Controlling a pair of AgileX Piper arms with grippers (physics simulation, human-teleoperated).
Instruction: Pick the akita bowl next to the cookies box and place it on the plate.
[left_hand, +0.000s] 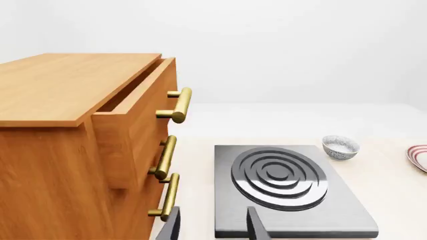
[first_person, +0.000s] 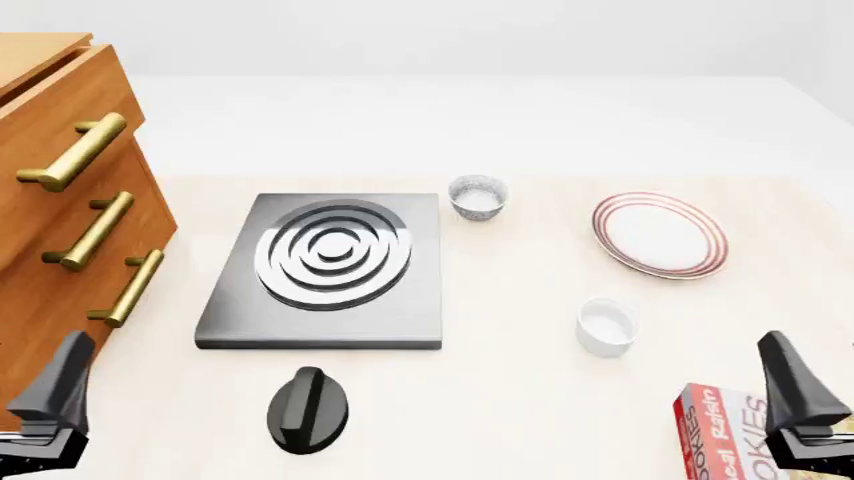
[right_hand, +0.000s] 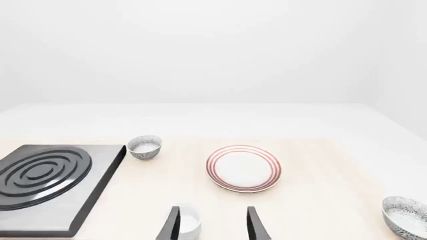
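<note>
Tabletop: the pale beige tabletop carries everything. Nothing has been lifted off it yet.
Cabinet: the wooden drawer cabinet with brass handles stands just beside my left gripper, on its outer side. It plays no part in the job.
Hob: the flat grey hob slab with black concentric rings lies ahead of my left jaws.
Cookies box: the flat red and white cardboard cookies box lies just beside my right gripper, on its inner side.
Plate: the round white plate with thin red rings lies straight ahead of my right jaws, with nothing on it.
Akita bowl: one small speckled white bowl sits off to the outer side of my right jaws and shows only in the right wrist view. I judge this to be the one by the box, though no picture shows the two together.
Other bowl: its speckled twin sits well ahead, at the hob's far corner.
Cup: the plain white cup stands between my right jaws and the plate.
Knob: a black oval knob lies near the hob's front edge.
Jaws: both pairs are spread and pinching nothing.
Progress: nothing is done yet. The reach, grasp, carry and placing are all left.
</note>
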